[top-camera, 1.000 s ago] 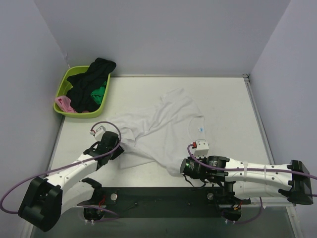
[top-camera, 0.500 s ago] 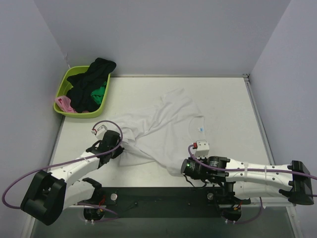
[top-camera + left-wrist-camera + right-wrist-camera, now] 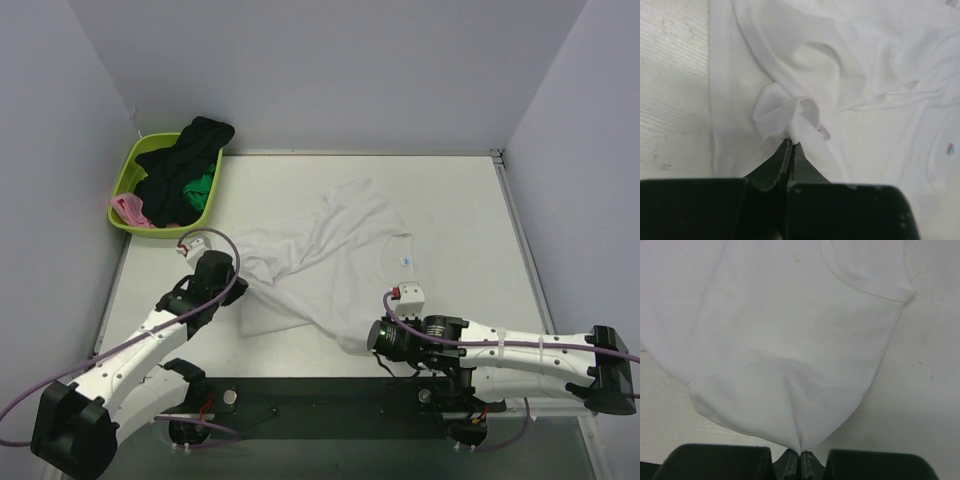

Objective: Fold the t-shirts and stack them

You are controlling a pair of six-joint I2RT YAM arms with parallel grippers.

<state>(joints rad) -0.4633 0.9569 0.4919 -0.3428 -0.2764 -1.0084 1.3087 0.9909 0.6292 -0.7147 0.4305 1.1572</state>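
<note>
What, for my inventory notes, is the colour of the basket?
The basket is lime green, clearest in the top view.

Right pincer (image 3: pixel 800 457) is clamped on a peaked fold of the white t-shirt (image 3: pixel 785 335). Neckband (image 3: pixel 860 282) lies beyond the pincer, with bare counter (image 3: pixel 935 370) right of it.

Seen from above, both tools' fingertips are hidden. The left tool (image 3: pixel 790 144) is under its own wrist at the white t-shirt's (image 3: pixel 340 250) left edge, and the right tool (image 3: pixel 800 455) is under its wrist at the shirt's near edge. Each wrist view cuts the shirt off at the frame and shows the tool's body only as a dark blur. The collar label (image 3: pixel 407 259) is too small to read. In the basket (image 3: pixel 127 172), the black t-shirt (image 3: pixel 180 170) covers most of the green t-shirt (image 3: pixel 204 187) and the pink t-shirt (image 3: pixel 127 208).
</note>
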